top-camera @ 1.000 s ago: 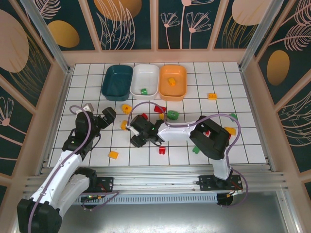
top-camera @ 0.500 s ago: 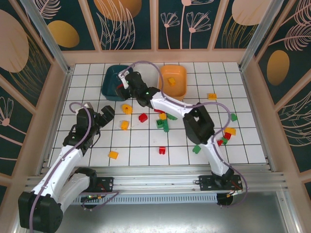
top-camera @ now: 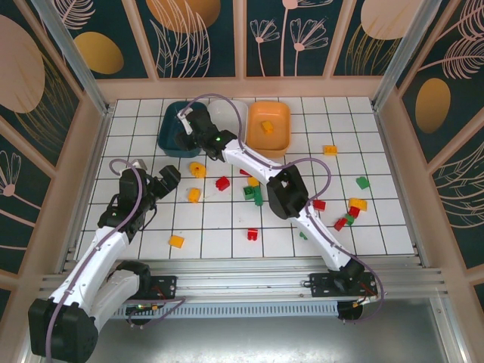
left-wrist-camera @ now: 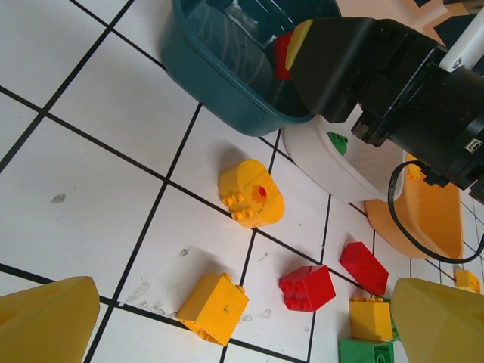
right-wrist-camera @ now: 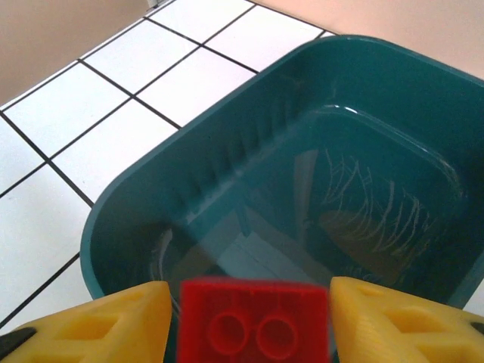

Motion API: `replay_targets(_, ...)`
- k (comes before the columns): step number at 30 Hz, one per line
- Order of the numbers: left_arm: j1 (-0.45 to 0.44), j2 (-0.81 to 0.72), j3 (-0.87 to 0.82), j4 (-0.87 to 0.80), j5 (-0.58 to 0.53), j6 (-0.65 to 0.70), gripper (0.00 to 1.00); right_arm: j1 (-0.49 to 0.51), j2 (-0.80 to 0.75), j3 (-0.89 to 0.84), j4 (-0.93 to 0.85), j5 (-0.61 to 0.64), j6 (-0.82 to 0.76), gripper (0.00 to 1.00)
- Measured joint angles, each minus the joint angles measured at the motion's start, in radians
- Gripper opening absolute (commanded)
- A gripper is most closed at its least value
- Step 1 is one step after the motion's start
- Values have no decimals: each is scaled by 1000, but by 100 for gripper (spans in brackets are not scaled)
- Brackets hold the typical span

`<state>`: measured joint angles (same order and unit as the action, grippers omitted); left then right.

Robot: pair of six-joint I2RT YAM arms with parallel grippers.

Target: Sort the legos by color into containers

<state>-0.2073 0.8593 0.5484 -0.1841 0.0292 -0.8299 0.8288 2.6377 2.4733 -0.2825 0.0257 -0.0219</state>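
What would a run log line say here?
right claw: above teal tub, red brick between fingers | left claw: open, empty

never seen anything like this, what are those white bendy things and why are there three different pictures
The white things are two robot arms, a left arm and a right arm, bolted to the near edge of a tiled table. The wide picture comes from a fixed camera above and behind them. The other two come from a small camera on each wrist, looking past that arm's yellow fingers.

Scattered on the table are plastic bricks in red, green and yellow. At the far side stand a teal tub, a white tub and an orange tub.

The right tool reaches over the teal tub with a red brick between its fingers; how tightly it grips I cannot tell. The left tool is open and holds nothing.
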Motion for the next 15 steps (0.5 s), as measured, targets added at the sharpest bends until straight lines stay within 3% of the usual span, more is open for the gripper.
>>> replay_targets(6,0,8,0,0,16,0,99,-3,4,15,-17,0,0,65)
replay_targets(11,0,3,0,0,18,0,99,-3,-3,16,-19,3,1,61)
replay_targets(15,0,-4,0,2,21,0,98,-2,-119,-168,9,39,2,60)
